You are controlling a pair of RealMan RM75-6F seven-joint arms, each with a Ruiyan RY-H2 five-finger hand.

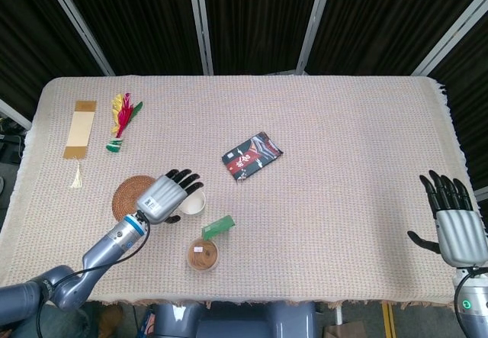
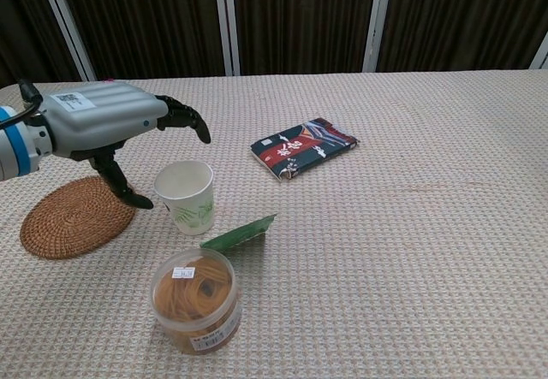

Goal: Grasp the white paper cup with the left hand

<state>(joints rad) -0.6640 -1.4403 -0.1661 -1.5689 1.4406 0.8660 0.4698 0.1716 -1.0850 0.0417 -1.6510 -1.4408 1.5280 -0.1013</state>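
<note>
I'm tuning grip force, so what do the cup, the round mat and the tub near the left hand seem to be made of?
White paper cup: thin matte paper by its look, with a faint green print on the side.
Round mat: brown woven fibre, perhaps rattan; spiral coils show.
Tub: clear glossy plastic; its tan contents show through the wall.
The left hand is not touching any of them.

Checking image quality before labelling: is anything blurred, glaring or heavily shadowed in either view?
Head view: even light, sharp, left hand crisp beside the white paper cup. Chest view: also sharp, only soft shadows under the cup and the clear plastic tub; no glare.
</note>
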